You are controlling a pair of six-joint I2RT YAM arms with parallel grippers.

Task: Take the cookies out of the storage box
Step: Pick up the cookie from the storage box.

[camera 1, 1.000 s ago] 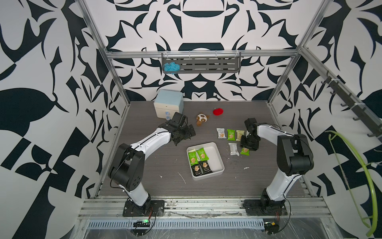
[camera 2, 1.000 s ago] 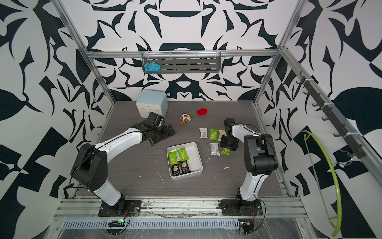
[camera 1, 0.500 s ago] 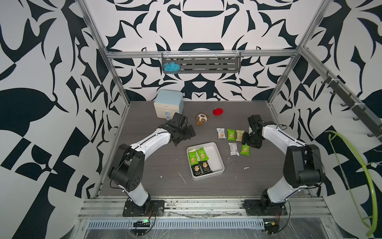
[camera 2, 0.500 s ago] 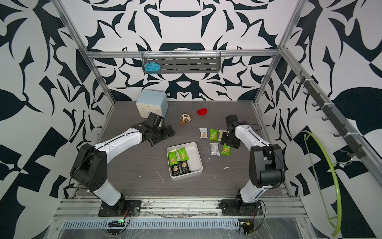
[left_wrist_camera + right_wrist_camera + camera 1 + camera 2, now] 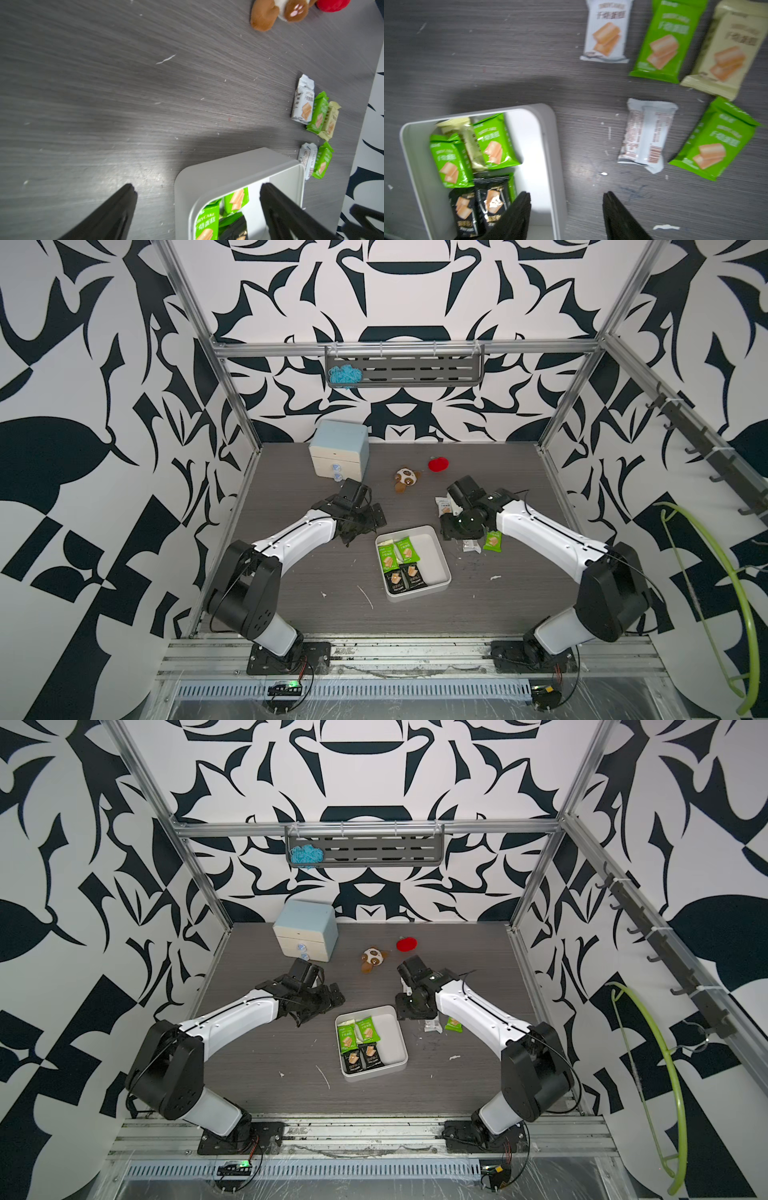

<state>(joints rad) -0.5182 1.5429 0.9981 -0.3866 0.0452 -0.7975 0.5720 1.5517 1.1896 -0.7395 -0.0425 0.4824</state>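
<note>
The white storage box [image 5: 433, 560] sits on the dark wood-grain tabletop [image 5: 316, 572], between the two arms. Inside it lie cookies [image 5: 395, 558], crowded against the wall on the left arm's side. Two green packets [image 5: 449, 158] lie side by side with a cream packet [image 5: 467, 135] partly under them, and two black packets [image 5: 464, 209] lie next to those. The rest of the box floor is bare. Five more packets lie on the tabletop outside the box, on the right arm's side. A white packet [image 5: 606, 35], a green packet [image 5: 664, 41] and a cream-wrapped packet [image 5: 726, 52] form a row farther from the box. Nearer the box, a face-down white packet [image 5: 645, 135] lies beside a second green packet [image 5: 714, 139]. The right pincer [image 5: 566, 193] hovers over the box wall on that side, its fingers apart and holding nothing, one finger over the box floor and one over the tabletop. The left pincer [image 5: 197, 186] stands near the box's far corner on the opposite side, spread wide and empty. Beyond the box, toward the back wall, lie a brown-and-white plush toy [image 5: 405, 479], a red plush [image 5: 439, 464] and a small drawer cabinet [image 5: 338, 454].
</note>
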